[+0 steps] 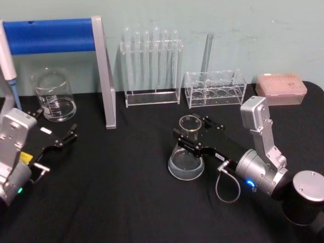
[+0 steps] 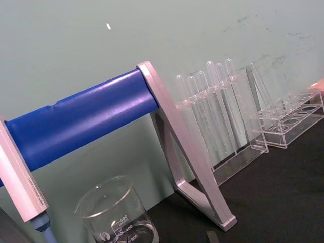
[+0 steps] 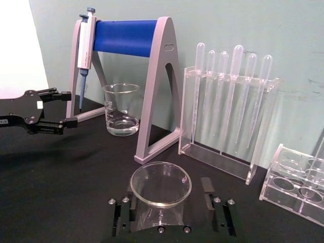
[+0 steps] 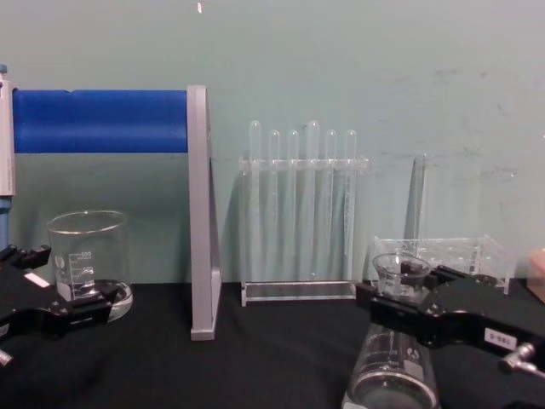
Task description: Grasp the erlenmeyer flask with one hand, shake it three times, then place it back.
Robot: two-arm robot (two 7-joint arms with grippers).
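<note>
The erlenmeyer flask [image 1: 185, 161] stands upright on the black table, right of centre, with a little clear liquid in its base. My right gripper [image 1: 191, 127] reaches in from the right at neck height. Its jaws are open, one on each side of the neck just under the flared rim [image 3: 161, 182], with a small gap showing. The chest view shows the flask [image 4: 392, 368] low at the right, with the right gripper [image 4: 400, 294] around its neck. My left gripper [image 1: 56, 123] rests open at the far left near the beaker.
A glass beaker [image 1: 53, 96] stands at the back left, under a blue and grey pipette stand [image 1: 104, 71] holding a pipette [image 1: 9, 66]. A rack of test tubes [image 1: 152, 66], a low clear rack [image 1: 215, 90] and a pink tip box [image 1: 281, 88] line the back.
</note>
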